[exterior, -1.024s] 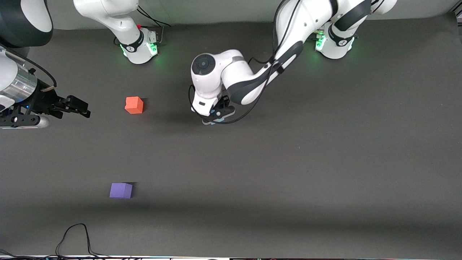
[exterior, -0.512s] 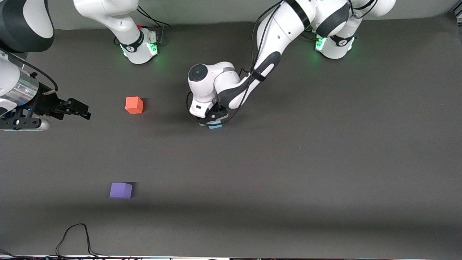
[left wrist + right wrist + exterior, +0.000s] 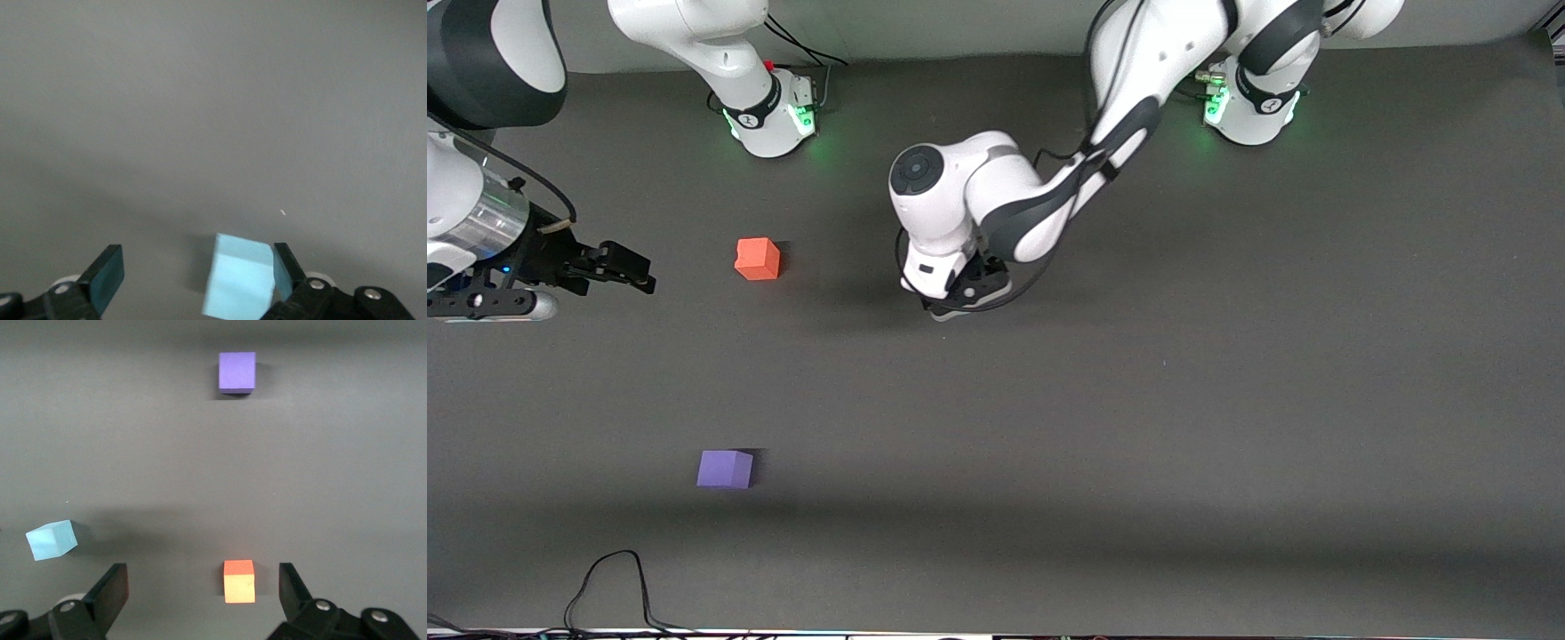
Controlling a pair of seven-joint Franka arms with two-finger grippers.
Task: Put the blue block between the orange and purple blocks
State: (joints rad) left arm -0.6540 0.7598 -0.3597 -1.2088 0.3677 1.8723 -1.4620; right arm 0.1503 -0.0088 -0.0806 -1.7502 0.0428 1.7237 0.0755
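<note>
Left end effector point(image 3: 958, 307) is well above the middle of the counter point(image 3: 1227, 400), jaws spread wide. In the left wrist view the blue block point(image 3: 239, 277) sits between the fingers but off centre: it lies well below them, in line with one finger point(image 3: 283, 270), with a wide gap to the other finger point(image 3: 107, 277). The block also sits turned relative to the finger faces. Nothing is gripped yet. From the front the block is hidden under the left wrist

Right end effector point(image 3: 618, 267) waits over the right arm's end of the counter, jaws wide and empty. Its wrist view shows all three cubes: blue block point(image 3: 51, 540), orange block point(image 3: 239, 581), purple block point(image 3: 237, 372). The orange block point(image 3: 757, 259) lies toward the right arm's end of the counter from the blue block; the purple block point(image 3: 725, 468) is nearer the front camera than the orange one, well apart from it

Risks, as judged from this:
- Off-centre block: on closing, one finger would shove it sideways before the other arrives, so it could slide or twist
- Rotated block: fingers may land on edges rather than flat faces, giving a weak pinch and a drop in transit
- Further descent with a finger over the block's edge could jam or tip it
- The goal gap is close to the waiting right end effector; a careless carry could crowd it or nudge the orange block
</note>
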